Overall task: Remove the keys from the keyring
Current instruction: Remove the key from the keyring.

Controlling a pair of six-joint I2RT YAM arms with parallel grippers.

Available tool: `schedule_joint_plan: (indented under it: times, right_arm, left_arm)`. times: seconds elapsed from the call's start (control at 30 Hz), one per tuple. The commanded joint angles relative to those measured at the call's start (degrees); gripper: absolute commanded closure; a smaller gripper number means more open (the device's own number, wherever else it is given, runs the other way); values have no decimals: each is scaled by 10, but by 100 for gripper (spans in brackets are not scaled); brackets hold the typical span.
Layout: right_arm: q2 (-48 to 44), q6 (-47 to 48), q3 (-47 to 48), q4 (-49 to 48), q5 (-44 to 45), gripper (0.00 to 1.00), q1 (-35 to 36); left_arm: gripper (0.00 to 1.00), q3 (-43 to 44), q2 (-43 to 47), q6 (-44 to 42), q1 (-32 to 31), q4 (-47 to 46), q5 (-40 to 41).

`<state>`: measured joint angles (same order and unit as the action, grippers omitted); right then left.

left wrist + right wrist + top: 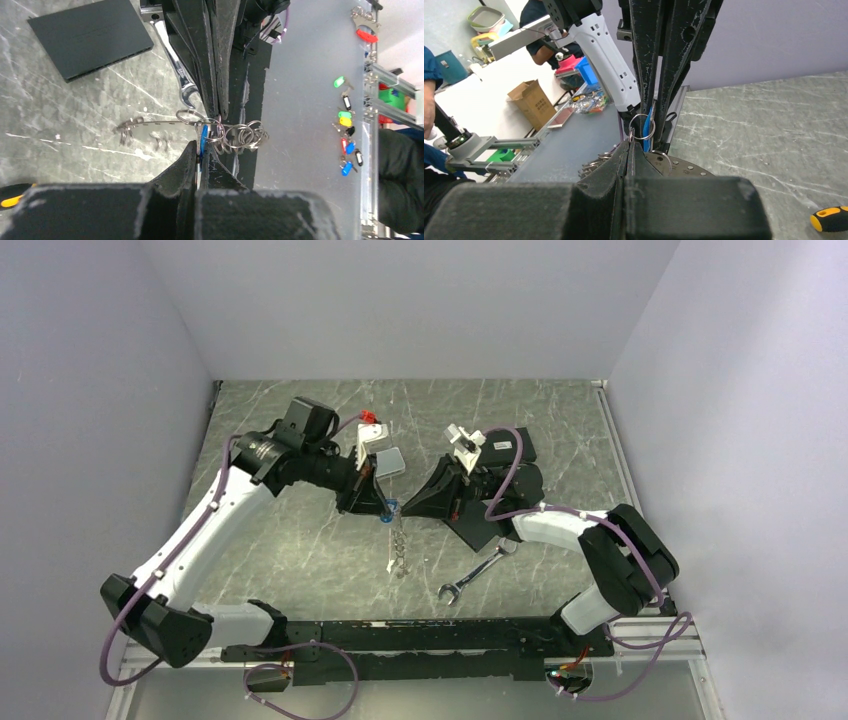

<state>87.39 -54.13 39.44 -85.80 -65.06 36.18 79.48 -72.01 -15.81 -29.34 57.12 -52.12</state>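
Jaws meet tip to tip: left jaws pinch the blue tag (202, 142), right jaws pinch the keyring (239, 136). Best hold the tag steady and peel the ring off slowly.

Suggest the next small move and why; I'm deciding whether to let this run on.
Probably ease the right fingers slightly away from the left fingers. Both pairs are shut tip to tip, the left on the blue tag, the right seemingly on a small ring, and a metal plate with bare rings hangs below, not yet freed.
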Motion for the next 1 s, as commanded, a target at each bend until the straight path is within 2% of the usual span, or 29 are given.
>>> schedule_joint_plan:
  times: [0.0, 0.4, 0.6, 0.8, 0.97]
  right_arm:
    - [-21, 5, -4, -103, -16, 100, 2]
    - [-20, -12, -3, -124, -19, 100, 3]
    - [-17, -17, -4, -124, -15, 100, 3]
    - [-15, -12, -6, -116, -14, 100, 3]
    - [-12, -10, -7, -108, -7, 100, 3]
  left_arm:
    - [100, 36, -19, 18, 0, 16, -30]
    - [100, 58, -73, 16, 2, 98, -48]
    - [100, 50, -74, 55, 11, 79, -47]
    - [100, 48, -80, 65, 36, 75, -116]
    - [100, 33, -78, 90, 36, 64, -107]
